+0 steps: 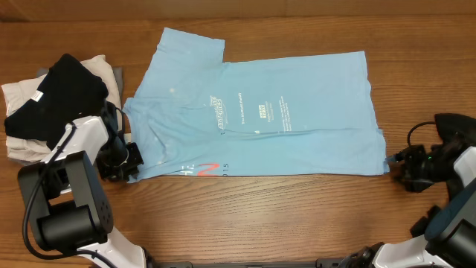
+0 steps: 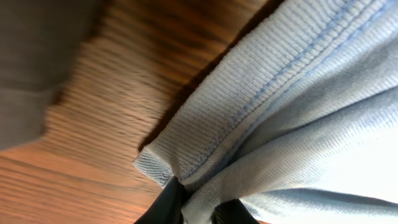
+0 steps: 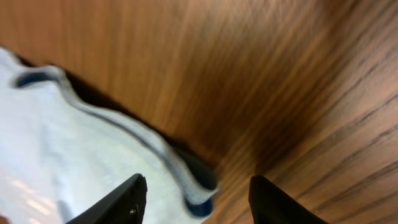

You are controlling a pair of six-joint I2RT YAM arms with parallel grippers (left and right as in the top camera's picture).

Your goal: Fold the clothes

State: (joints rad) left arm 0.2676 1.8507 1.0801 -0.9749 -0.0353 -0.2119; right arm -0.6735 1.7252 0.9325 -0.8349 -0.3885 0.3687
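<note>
Sky-blue T-shirt (image 1: 260, 112) lies spread flat across the middle of the worktop (image 1: 260, 223). Left hand (image 1: 128, 160) pinches the lower-left hem corner; right hand (image 1: 394, 168) gapes open around the lower-right one. It needs a firm pinch there, then an even lift.

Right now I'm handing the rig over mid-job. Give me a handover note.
Left gripper: shut on the hem of the blue T-shirt, at its near left corner.
Right gripper: open, fingers straddling the near right corner, not yet closed.
The shirt lies spread on the table. A black garment sits on a light pile at far left.
Done: one corner gripped.
Left: close the right, then make the fold.
</note>
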